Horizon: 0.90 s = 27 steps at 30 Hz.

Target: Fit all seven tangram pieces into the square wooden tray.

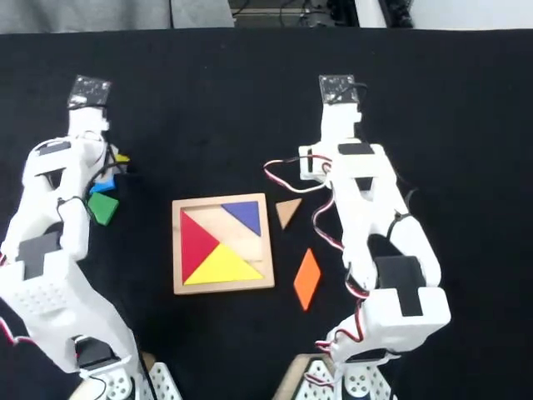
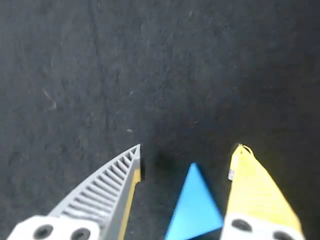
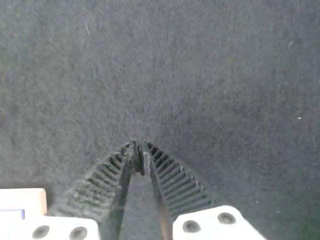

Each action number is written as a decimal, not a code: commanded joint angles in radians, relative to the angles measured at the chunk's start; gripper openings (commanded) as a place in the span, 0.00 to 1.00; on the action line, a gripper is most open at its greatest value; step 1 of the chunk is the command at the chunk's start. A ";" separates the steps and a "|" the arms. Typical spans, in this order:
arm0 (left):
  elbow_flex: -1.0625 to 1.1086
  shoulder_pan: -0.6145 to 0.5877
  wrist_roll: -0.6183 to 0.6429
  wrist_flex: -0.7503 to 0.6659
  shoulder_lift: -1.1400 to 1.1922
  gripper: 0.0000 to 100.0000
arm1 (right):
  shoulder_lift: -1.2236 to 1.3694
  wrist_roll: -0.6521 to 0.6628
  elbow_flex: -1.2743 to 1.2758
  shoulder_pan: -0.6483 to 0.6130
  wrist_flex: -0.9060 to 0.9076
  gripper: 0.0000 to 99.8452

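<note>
The square wooden tray point(image 1: 177, 250) lies mid-table holding a red triangle point(image 1: 196, 240), a yellow triangle point(image 1: 221, 267) and a dark blue piece point(image 1: 244, 214). A tan triangle point(image 1: 287, 211) and an orange parallelogram point(image 1: 306, 278) lie to its right. To its left lie a green piece point(image 1: 102, 208) and a light blue triangle point(image 1: 104, 185). My left gripper point(image 2: 189, 150) is open, and the light blue triangle point(image 2: 194, 207) lies between its grey finger point(image 2: 115, 175) and yellow finger point(image 2: 250, 180). My right gripper point(image 3: 138, 150) is shut on nothing, just above the black cloth.
Bare wood point(image 1: 241, 237) shows in the tray's upper middle. Black cloth covers the table. The right arm's white body point(image 1: 366, 217) stands beside the tan and orange pieces, and a corner of the tray point(image 3: 22, 197) shows near the right gripper.
</note>
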 commanded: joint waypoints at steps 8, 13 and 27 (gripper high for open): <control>-0.031 -0.094 -0.046 0.011 -0.012 0.28 | -0.007 0.002 -0.059 0.005 -0.018 0.01; -0.081 -0.024 -0.048 0.103 -0.003 0.28 | -0.007 0.002 -0.059 0.005 -0.018 0.01; -0.131 0.038 -0.048 0.334 -0.011 0.28 | -0.008 0.002 -0.059 0.008 -0.018 0.01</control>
